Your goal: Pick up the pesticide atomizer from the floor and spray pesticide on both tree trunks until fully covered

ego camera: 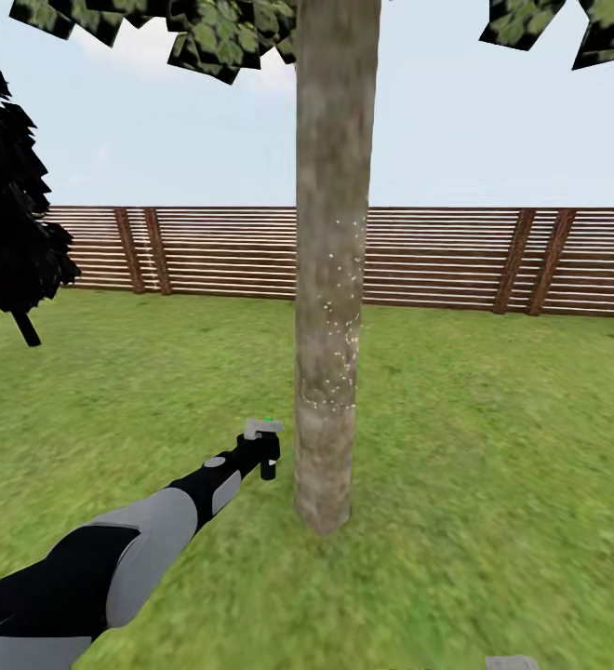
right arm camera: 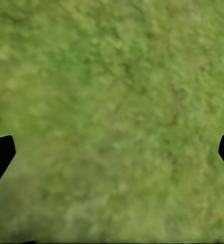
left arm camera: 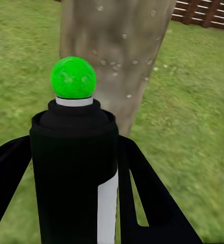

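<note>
My left claw (left arm camera: 76, 203) is clamped on the pesticide atomizer (left arm camera: 74, 168), its black fingers (left arm camera: 152, 203) pressed against both sides of the bottle. In the left wrist view the atomizer stands upright between them: a black cylindrical body with a strip of white label down one side, a narrow white collar above the shoulder, and a bright green knob on top. In the head view the same atomizer (ego camera: 262, 437) shows as a green spot, at the end of my outstretched left arm (ego camera: 149, 530).

The atomizer sits just beside the tree trunk (ego camera: 330, 279), low on its near side and apart from the bark. The trunk is a thick, straight, grey-brown mottled column, and small white specks dot its face above the atomizer's height. Dark leaves (ego camera: 205, 33) hang above the trunk.

My right claw (right arm camera: 112, 157) is spread wide, only the black tips of its fingers (right arm camera: 0, 155) showing at either edge, with nothing between them but lawn (right arm camera: 112, 101).

Behind the trunk runs a brown slatted fence (ego camera: 456, 256), and a dark narrow tree (ego camera: 9, 214) stands off to the trunk's left.
</note>
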